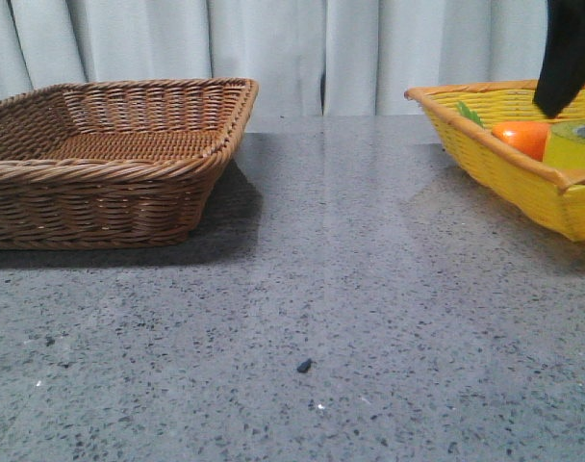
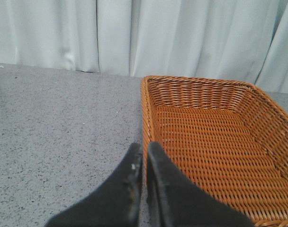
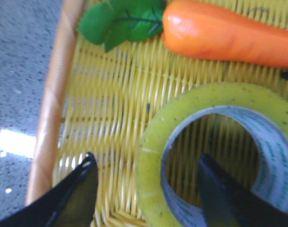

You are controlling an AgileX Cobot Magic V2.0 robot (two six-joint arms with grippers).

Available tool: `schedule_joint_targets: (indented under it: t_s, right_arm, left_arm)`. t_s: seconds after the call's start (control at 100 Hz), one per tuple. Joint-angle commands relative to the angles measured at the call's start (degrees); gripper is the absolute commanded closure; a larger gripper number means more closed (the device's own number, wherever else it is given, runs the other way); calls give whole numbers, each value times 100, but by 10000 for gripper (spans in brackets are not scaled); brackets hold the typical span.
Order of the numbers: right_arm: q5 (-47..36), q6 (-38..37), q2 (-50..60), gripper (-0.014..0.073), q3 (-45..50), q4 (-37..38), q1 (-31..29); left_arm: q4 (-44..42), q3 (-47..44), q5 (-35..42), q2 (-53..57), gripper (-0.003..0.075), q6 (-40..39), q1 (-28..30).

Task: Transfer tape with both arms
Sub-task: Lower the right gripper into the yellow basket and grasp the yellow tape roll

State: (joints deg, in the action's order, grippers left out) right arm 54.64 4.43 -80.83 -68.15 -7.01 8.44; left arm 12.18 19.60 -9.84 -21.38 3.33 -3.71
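Right end effector (image 3: 146, 182) spread wide, straddling the wall of the tape (image 3: 220, 156) inside the yellow basket (image 3: 54, 109), beside the carrot (image 3: 229, 35). Left end effector (image 2: 143, 156) clenched, empty, over the brown basket (image 2: 205, 142) rim.

A brown wicker basket (image 1: 119, 159) sits at the left of the grey speckled counter (image 1: 312, 318). At the right, a yellow basket (image 1: 523, 173) holds an orange carrot (image 1: 525, 137) beside the yellow-green tape (image 1: 573, 146), with the black right arm (image 1: 567, 53) reaching down over them.
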Motion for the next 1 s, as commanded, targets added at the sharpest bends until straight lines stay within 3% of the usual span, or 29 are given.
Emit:
schedule_joint_targets:
  t_s: [0.0, 0.3, 0.54, 0.64, 0.81, 0.99]
  right_arm:
    - [-96, 73, -142, 209, -260, -15, -2]
    - [-17, 73, -756, 238, -287, -15, -2]
    - [-17, 73, -764, 571, -287, -15, -2]
    - [-17, 73, -764, 663, -287, -15, -2]
    - [70, 73, -753, 668, -402, 49, -2]
    - [1044, 73, -722, 668, -1308, 49, 31]
  left_arm:
    - [22, 207, 550, -77, 741, 1, 12]
    - [22, 207, 579, -77, 741, 1, 12]
    - [22, 207, 579, -77, 741, 1, 12]
    - [22, 207, 579, -77, 741, 1, 12]
    - [22, 207, 579, -77, 741, 1, 12]
    - [22, 207, 579, -77, 741, 1, 12]
